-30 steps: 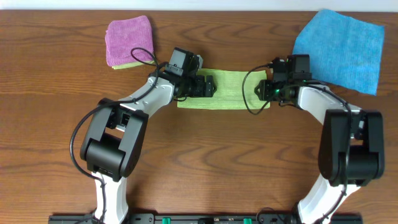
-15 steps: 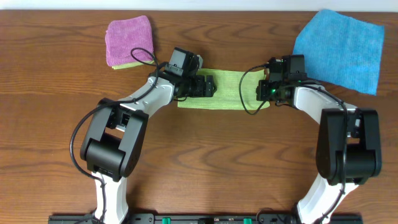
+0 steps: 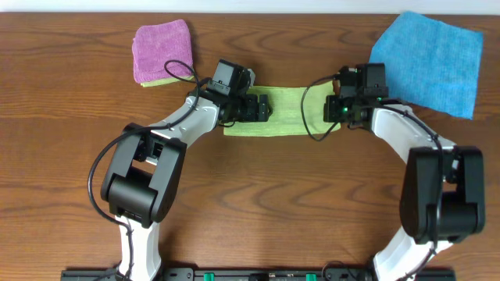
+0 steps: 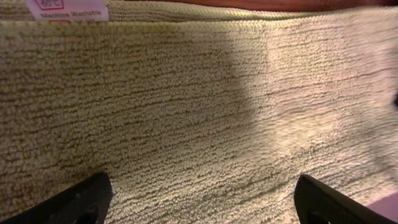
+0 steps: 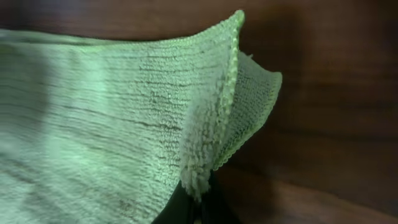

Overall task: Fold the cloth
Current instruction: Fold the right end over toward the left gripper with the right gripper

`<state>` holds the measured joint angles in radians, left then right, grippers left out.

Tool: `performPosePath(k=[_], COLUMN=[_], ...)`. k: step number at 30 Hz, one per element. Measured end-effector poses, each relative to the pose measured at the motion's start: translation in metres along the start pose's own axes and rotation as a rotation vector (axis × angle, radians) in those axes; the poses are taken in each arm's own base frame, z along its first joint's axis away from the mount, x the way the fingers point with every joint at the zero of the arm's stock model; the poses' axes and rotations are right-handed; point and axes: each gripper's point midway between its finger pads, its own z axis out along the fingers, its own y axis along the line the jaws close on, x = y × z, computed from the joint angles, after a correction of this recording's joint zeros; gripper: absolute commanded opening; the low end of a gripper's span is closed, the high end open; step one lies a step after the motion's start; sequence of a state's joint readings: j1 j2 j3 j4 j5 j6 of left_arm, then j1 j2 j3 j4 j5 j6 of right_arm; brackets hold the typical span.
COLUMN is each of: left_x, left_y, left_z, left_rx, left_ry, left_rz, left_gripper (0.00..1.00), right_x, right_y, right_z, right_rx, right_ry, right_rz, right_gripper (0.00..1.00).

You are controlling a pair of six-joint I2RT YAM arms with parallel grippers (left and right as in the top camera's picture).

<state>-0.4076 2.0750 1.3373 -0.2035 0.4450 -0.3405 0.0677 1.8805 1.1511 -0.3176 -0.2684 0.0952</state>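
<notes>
Right tool (image 5: 198, 205) slightly farther back, cloth (image 3: 285, 105) on wood-grain table (image 3: 258, 203).

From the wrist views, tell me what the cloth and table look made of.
The cloth: looks like looped terry, matte; fuzzy pile rows and a stitched edge show. The table: wood or wood-look laminate, slight sheen; brown grain streaks, which is unclear.

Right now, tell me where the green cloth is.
Overhead, the green cloth lies top centre, between the left claw and the right claw, which pinches its right edge.
</notes>
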Motion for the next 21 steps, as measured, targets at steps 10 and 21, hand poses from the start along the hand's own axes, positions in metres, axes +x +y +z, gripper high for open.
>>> performPosePath(k=[10,21], left_x=[0.000,0.000], left_y=[0.000,0.000], left_z=[0.000,0.000], left_rx=[0.000,0.001], left_ry=[-0.001,-0.002], left_rz=[0.000,0.000], left_gripper=[0.95,0.95], right_x=[-0.004,-0.015], right_y=[0.043,0.060], right_z=[-0.003,-0.007], right_rx=[-0.036,-0.050], right_ry=[0.007,-0.007], right_rz=[-0.083,-0.113], right_gripper=[0.01,0.01])
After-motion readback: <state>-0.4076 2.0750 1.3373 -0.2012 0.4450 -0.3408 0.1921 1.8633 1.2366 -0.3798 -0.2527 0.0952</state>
